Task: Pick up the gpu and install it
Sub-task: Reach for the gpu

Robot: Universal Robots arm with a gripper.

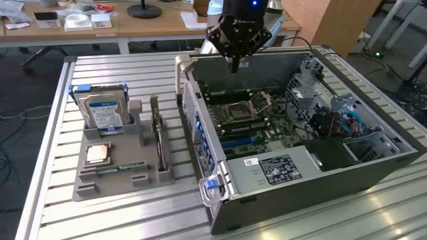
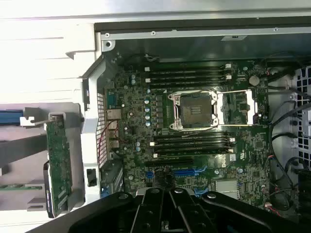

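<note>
A black robot gripper [image 1: 235, 64] hangs over the rear of an open grey metal computer case [image 1: 200, 131], above its green motherboard [image 1: 248, 119]. Its fingers are pressed together and hold nothing. It seems to touch nothing either, though the tips are hard to make out against the case wall. The gpu [image 1: 157, 131], a thin, dark, flat card, stands on edge in a grey plastic holder [image 1: 119, 176] on the slatted metal desk [image 1: 120, 67]. It is just beside the case on the exterior view's left, well apart from the gripper.
</note>
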